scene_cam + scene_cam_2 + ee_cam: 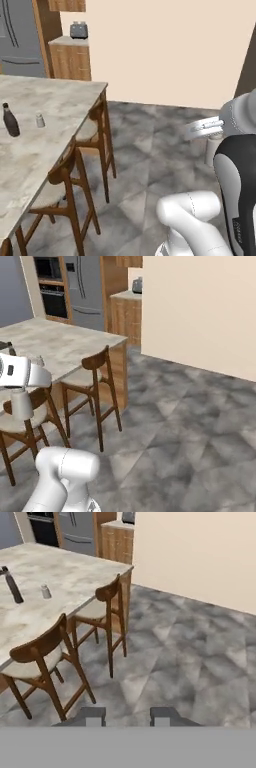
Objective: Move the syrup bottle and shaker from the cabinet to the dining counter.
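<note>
The syrup bottle [10,121], dark brown with a narrow neck, stands upright on the marble dining counter [55,100] near its left part. The small grey shaker [40,120] stands just to its right, apart from it. In the hand view the syrup bottle [12,587] and the shaker [46,591] sit at the upper left on the dining counter [70,572]. My gripper [128,717] hovers over the floor, well away from the counter and to the right of the stools, open with nothing between its fingertips [90,716]. The cabinet is in view.
Two wooden stools [102,609] [37,657] stand along the counter's near side. A grey fridge [20,35] and a low wooden cabinet with a toaster [78,30] are at the back. A beige wall [170,50] lies ahead, with open grey tiled floor [190,647] before it.
</note>
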Available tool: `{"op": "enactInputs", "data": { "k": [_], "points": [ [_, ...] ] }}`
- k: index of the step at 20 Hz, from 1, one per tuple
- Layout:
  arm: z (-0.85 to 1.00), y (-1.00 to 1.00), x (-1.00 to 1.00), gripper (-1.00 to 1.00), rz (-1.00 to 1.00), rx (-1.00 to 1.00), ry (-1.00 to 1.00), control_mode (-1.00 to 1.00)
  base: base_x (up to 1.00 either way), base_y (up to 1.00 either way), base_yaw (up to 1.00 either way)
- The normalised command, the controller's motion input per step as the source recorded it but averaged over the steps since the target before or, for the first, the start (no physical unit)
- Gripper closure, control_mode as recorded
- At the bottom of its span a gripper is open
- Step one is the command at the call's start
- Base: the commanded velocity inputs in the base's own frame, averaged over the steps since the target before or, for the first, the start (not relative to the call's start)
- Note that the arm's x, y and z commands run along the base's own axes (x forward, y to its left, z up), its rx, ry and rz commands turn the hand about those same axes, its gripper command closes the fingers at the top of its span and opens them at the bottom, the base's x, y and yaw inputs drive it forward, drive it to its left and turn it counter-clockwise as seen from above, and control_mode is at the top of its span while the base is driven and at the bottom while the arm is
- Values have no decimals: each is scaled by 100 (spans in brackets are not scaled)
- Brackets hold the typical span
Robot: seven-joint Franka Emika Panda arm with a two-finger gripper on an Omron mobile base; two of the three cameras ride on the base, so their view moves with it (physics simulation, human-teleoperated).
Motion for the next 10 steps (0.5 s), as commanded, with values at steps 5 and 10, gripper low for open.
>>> {"op": "enactInputs", "data": {
  "k": [5,10],
  "points": [
    [0,0,0,100,0,0,0,100,100,-28,52],
    [0,0,0,100,0,0,0,100,100,-15,58]
  ]
}}
